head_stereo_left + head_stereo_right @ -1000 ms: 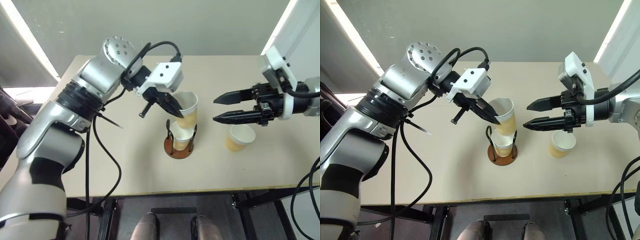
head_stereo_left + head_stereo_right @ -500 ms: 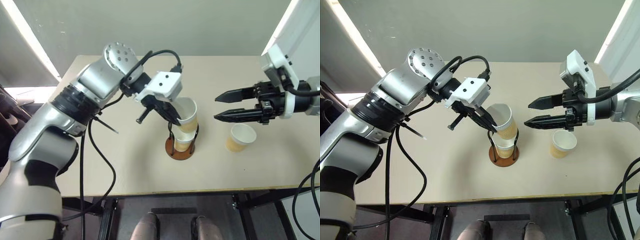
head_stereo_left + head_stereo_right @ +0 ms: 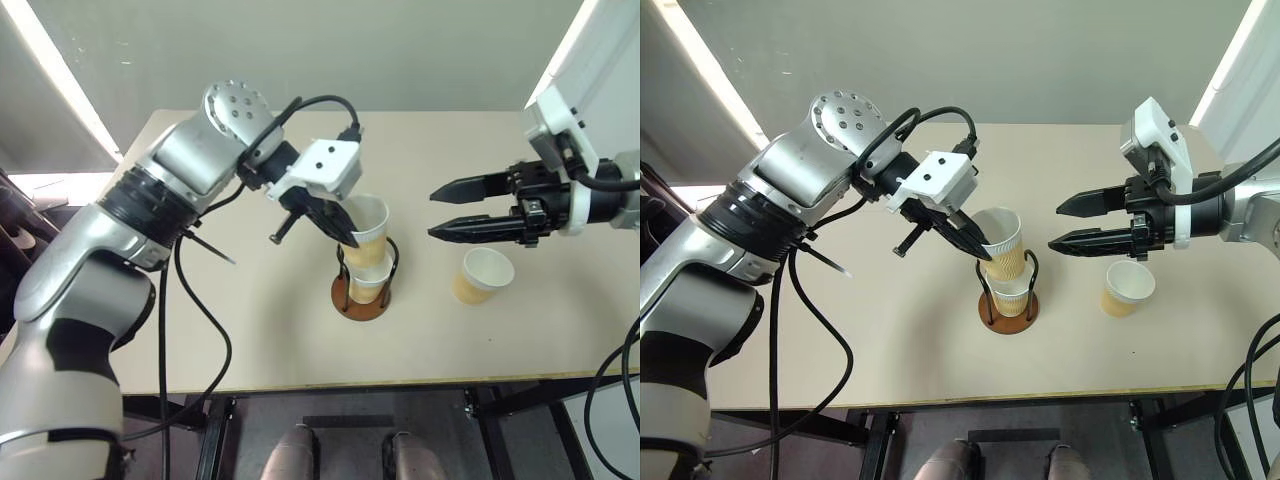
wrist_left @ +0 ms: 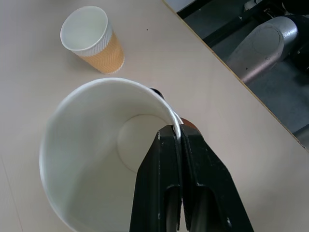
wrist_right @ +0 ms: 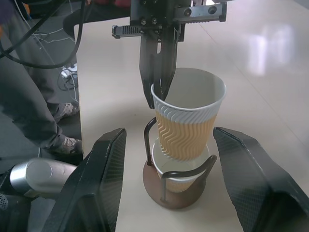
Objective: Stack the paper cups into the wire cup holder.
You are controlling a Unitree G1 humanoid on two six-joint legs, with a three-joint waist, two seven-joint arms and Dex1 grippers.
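Left gripper (image 3: 348, 236) pinches the ribbed cup's (image 5: 189, 123) rolled rim above the wire holder (image 5: 176, 191); right gripper (image 3: 440, 212) agape, empty.

1. Looked like a lab/test rm, not a home.
2. Plain beige table (image 3: 300, 340) on black metal frame (image 3: 215, 430), bare grey wall (image 3: 300, 50) behind.
3. Loose cables (image 5: 63, 67) lay on glossy floor (image 5: 270, 43).

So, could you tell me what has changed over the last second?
The left gripper, still shut on the rim of a paper cup, has lowered it and brought it more upright, into the cup already in the wire cup holder. The open right gripper and the third cup stayed put.
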